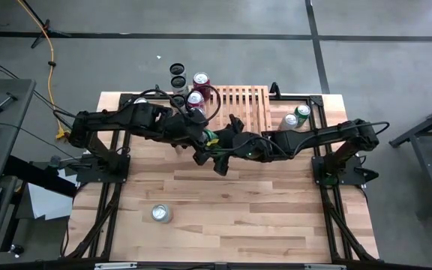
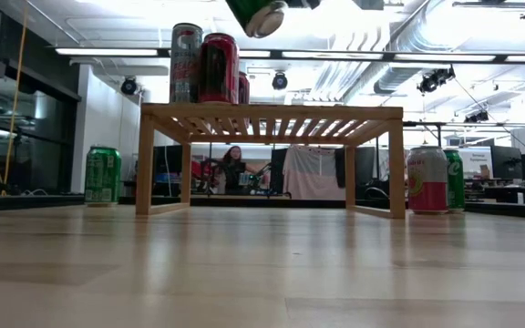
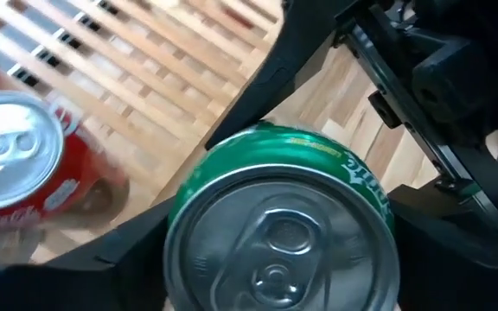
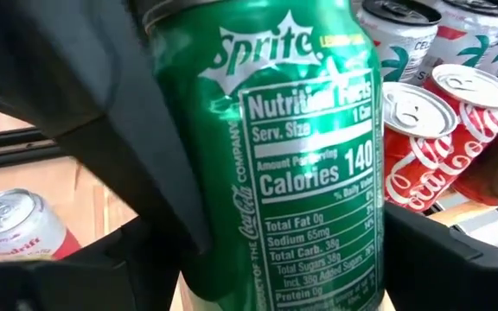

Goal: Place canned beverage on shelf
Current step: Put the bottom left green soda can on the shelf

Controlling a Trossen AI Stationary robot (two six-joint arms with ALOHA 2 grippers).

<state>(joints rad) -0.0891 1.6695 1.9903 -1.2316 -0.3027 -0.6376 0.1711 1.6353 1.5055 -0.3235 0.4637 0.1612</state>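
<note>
A green Sprite can is held in the air over the table's middle, in front of the light-wood shelf. It shows at the top of the low view, tilted and above shelf height. My left gripper and my right gripper meet at the can, and only the right has its fingers shut on it; the left is opening. Red cans and dark cans stand on the shelf's left part. My left gripper looks onto the can's lid and has the can's upper wall between its two fingers, which lie along the can. The can is clear of the table and the shelf. My right gripper takes the can's side wall between its two fingers, coming from the table's right and lying across the can. One finger shows on each side of the label. The can is lifted clear.
A green can and a white can stand to the shelf's right. One can stands on the near left of the table. The low view shows a green can left of the shelf. A person sits far behind.
</note>
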